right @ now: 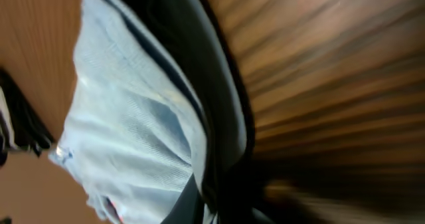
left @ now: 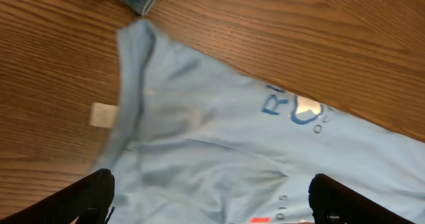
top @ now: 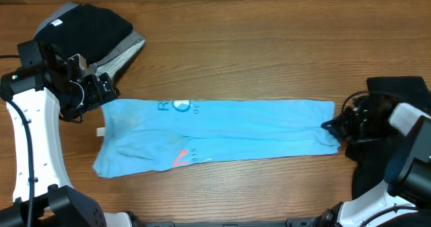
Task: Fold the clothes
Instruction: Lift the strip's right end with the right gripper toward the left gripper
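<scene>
The right gripper (top: 335, 127) is clenched on the right end of the folded sky-blue fabric T-shirt (top: 222, 129). The left gripper (top: 106, 92) hangs over its left end, jaws spread.

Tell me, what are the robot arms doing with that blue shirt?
They're folding it. The light sky-blue T-shirt lies as a long strip on the brown wooden table. The right gripper is pinched shut on its right end. The left gripper hangs wide open over the collar end, holding nothing. A black garment lies nearby.
</scene>
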